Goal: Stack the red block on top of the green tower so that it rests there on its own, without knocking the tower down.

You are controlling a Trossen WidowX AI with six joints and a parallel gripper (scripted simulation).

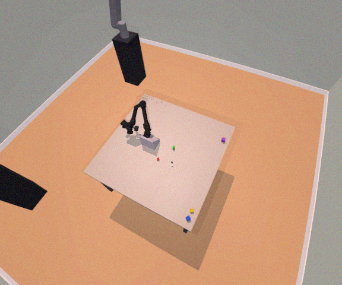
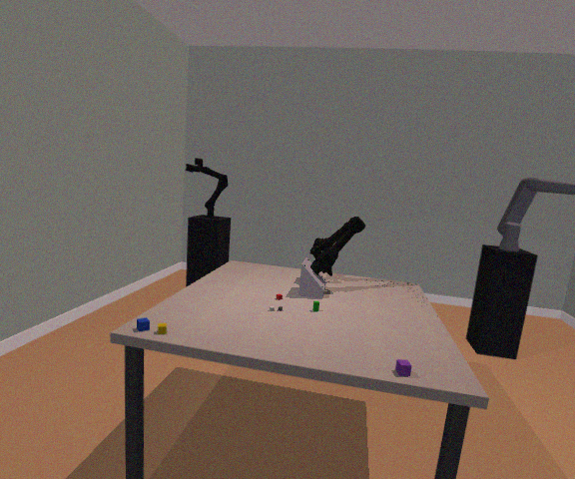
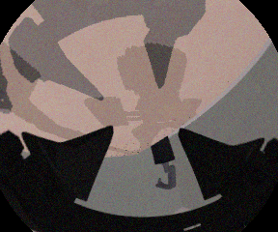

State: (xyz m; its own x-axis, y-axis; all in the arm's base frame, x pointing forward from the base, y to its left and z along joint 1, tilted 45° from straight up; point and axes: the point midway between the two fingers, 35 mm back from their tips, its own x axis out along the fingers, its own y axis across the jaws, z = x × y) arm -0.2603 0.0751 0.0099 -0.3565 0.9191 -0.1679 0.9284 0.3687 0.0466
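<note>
The small red block (image 1: 158,159) (image 2: 279,296) lies on the pale table (image 1: 192,122) (image 2: 359,334), in front of the arm's base. The green tower (image 1: 173,148) (image 2: 315,305) stands upright a short way from it, taller than it is wide, with nothing on top. My gripper (image 1: 133,130) (image 3: 147,130) is open and empty, held above the table beside the arm's base, on the side away from the tower and well apart from both. In the exterior view the gripper's fingers cannot be made out. The wrist view shows neither the red block nor the green tower.
A white bit (image 1: 172,165) (image 2: 271,308) and a dark bit (image 1: 171,161) (image 2: 280,308) lie near the red block. A yellow block (image 1: 192,210) (image 2: 162,328), blue block (image 1: 187,218) (image 2: 143,324) and purple block (image 1: 223,139) (image 2: 403,367) lie near the table's edges.
</note>
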